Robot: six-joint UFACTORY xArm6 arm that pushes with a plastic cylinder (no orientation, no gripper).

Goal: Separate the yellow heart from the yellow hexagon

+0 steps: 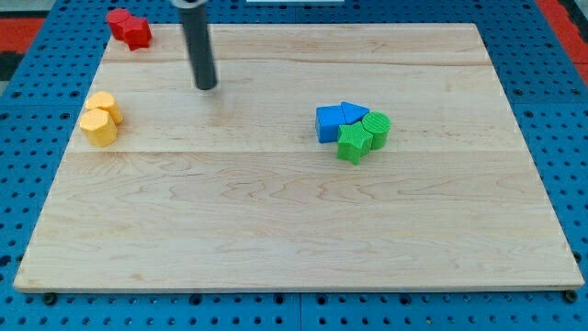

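**Inspection: yellow pair in contact at the left edge, tip standing apart**

I am running a rod, not a jawed tool, so there is nothing to open, close or grip with. My tip [206,86] rests on the wooden surface [276,221] in the upper left part of the view and touches no block.

The task's two pieces sit near the surface's left edge, to the lower left of my tip and well apart from it. The upper one [103,104] and the lower one [97,127] are both the same warm yellow and press against each other, one directly above the other in the view. The lower piece shows flat faces and reads as the yellow hexagon; the upper has a more rounded, lobed top and reads as the yellow heart. At this size I cannot confirm either outline with certainty.

Two red blocks [129,28] sit together at the top left corner, to the upper left of my tip; their shapes are unclear.

Right of centre lies a tight cluster: a blue cube [328,123], a blue triangle [353,112], a green cylinder [377,128] and a green star-like block [353,143], each touching its neighbours.
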